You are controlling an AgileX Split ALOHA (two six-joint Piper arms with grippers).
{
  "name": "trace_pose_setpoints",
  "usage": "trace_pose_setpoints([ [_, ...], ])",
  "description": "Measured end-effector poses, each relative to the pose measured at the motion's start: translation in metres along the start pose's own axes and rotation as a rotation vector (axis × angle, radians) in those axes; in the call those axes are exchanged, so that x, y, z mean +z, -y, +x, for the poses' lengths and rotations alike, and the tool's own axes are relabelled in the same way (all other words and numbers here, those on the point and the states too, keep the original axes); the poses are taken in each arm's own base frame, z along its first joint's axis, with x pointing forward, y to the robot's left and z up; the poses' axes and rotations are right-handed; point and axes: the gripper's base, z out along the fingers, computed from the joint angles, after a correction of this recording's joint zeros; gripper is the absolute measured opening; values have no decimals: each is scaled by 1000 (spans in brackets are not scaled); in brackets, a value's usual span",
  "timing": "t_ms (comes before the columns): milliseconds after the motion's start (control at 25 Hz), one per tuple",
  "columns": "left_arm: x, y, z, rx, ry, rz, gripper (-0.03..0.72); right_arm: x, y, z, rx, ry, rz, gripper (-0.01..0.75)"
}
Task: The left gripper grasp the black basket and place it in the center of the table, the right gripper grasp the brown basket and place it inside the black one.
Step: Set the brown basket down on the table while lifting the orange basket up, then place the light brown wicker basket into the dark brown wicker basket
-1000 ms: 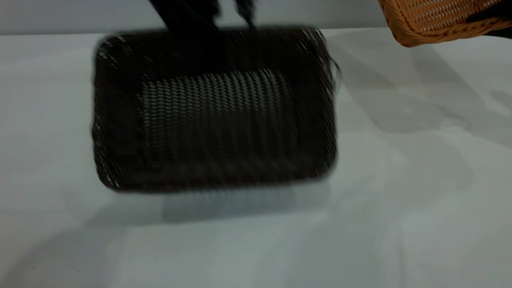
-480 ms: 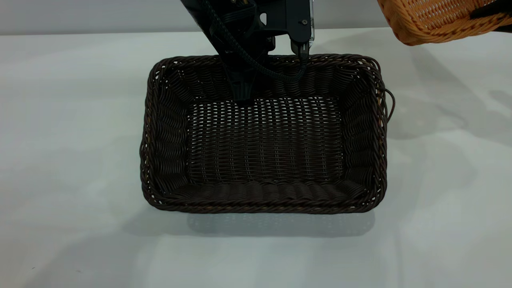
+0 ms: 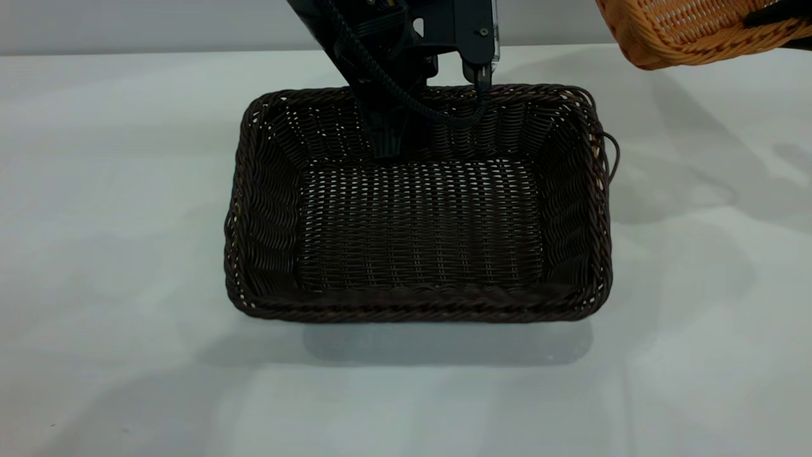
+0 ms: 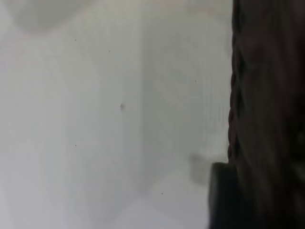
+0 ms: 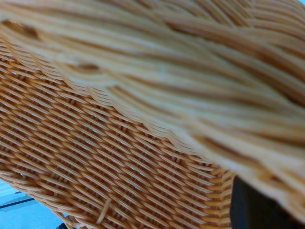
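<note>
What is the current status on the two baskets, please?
Left gripper straddles the far rim of the black basket, which sits mid-table. Brown basket held aloft at far right; right gripper mostly out of frame. Nothing inside the black basket.

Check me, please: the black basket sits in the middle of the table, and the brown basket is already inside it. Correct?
Not quite. The black basket does sit mid-table, but the exterior view shows it empty; the brown basket is in the air to its right.
</note>
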Motion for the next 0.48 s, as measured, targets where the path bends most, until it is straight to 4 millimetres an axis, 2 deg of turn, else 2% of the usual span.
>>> trace_pose_setpoints([
  [120, -3, -3, -2, -14, 11, -17, 440, -1, -2, 1, -13, -7, 6, 81],
  [280, -34, -25, 1, -249, 38, -72, 472, -11, -14, 5, -47, -36, 48, 81],
  [360, -59, -45, 16, -404, 31, -100, 475, -16, -23, 10, -68, -72, 81, 81],
  [480, -101, -73, 52, -602, 3, -144, 476, -13, -38, 26, -94, -178, 173, 81],
])
